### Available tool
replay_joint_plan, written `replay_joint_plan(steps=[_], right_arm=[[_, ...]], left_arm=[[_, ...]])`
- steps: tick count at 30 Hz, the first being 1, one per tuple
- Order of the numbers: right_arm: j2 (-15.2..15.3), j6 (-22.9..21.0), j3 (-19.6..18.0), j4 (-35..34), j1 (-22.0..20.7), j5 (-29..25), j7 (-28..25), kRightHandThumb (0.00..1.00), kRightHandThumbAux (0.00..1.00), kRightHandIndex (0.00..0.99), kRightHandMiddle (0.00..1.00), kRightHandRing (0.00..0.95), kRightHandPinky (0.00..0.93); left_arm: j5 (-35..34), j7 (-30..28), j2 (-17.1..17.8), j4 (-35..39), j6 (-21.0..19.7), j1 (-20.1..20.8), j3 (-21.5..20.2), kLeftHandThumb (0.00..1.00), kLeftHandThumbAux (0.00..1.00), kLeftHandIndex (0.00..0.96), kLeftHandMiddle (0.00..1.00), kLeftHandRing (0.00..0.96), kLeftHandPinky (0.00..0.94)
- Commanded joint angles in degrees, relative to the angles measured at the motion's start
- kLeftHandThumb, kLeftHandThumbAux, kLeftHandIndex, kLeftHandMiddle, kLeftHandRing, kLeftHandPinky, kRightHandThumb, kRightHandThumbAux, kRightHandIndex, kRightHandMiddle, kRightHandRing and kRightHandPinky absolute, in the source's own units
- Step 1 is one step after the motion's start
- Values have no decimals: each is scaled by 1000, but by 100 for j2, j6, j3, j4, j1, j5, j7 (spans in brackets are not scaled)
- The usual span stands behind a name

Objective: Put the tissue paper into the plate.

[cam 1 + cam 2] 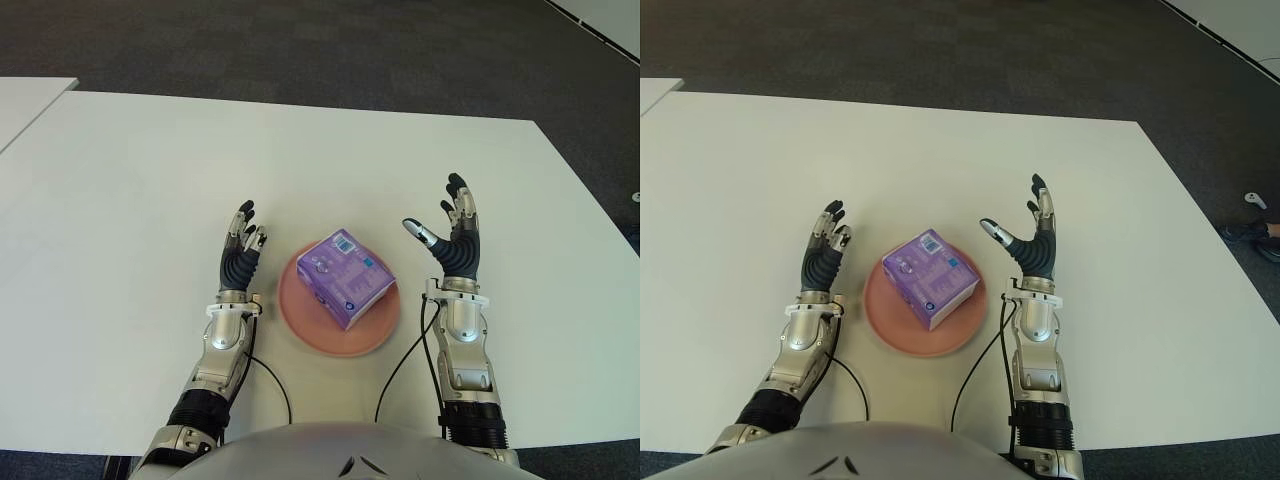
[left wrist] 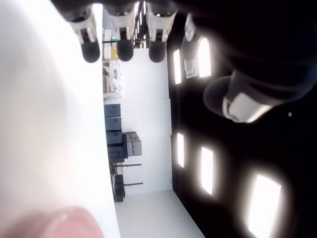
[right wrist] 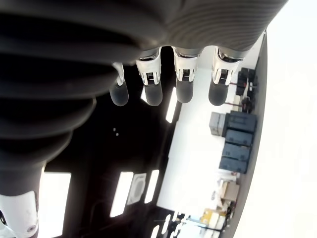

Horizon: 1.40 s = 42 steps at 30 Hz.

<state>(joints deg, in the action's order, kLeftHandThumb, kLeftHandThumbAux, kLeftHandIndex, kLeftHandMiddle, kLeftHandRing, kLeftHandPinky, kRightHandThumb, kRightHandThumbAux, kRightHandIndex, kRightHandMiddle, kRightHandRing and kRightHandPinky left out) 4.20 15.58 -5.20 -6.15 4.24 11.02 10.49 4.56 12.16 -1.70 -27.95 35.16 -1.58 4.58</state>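
A purple pack of tissue paper point(image 1: 348, 277) lies on the round pink plate point(image 1: 300, 322) near the front middle of the white table point(image 1: 140, 200). My left hand point(image 1: 243, 240) shows just left of the plate, fingers straight and holding nothing. On the plate's right side my right hand point(image 1: 452, 225) is raised with fingers spread and the thumb pointing toward the pack, not touching it. Both wrist views show straight fingers with nothing between them.
A second white table's corner point(image 1: 25, 100) shows at the far left. Dark carpet point(image 1: 300, 50) lies beyond the table's far edge. Black cables point(image 1: 270, 385) run along both forearms near the front edge.
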Motion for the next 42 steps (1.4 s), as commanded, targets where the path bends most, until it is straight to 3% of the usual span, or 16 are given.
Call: replay_joint_plan(steps=[1,3,4,6,25,42], right_arm=[[56,75,-29,1091,-133,-125,-133,0,647,0,0,0,0],[217,382,-120,2759,-423,-340,-361,0,687,0,0,0,0],[253,473,-149,3257,-524,-401,-426,0,707,0,0,0,0],[240,577,-171,3577,-603,-446,-457,0,729,0,0,0,0],[247,1722,-302,5053,-1134,-562,-199,19,737,0,0,0,0],[360,1664,-249,4973,-1115,-676,-251,0,681,0,0,0,0]], left_arm=[[213,-30,299,-361,-218,-899,-115,0,494,19,31,0,0],[202,-76,303,-223,-244,-954,-105,0,500,22,34,0,0],[195,-95,303,-169,-252,-978,-99,0,507,25,37,0,0],[189,-113,305,-111,-253,-1008,-92,0,515,28,39,0,0],[181,-230,295,676,-721,-1326,-45,0,558,36,47,0,0],[164,-358,275,861,-835,-1387,-47,0,550,13,41,0,0]])
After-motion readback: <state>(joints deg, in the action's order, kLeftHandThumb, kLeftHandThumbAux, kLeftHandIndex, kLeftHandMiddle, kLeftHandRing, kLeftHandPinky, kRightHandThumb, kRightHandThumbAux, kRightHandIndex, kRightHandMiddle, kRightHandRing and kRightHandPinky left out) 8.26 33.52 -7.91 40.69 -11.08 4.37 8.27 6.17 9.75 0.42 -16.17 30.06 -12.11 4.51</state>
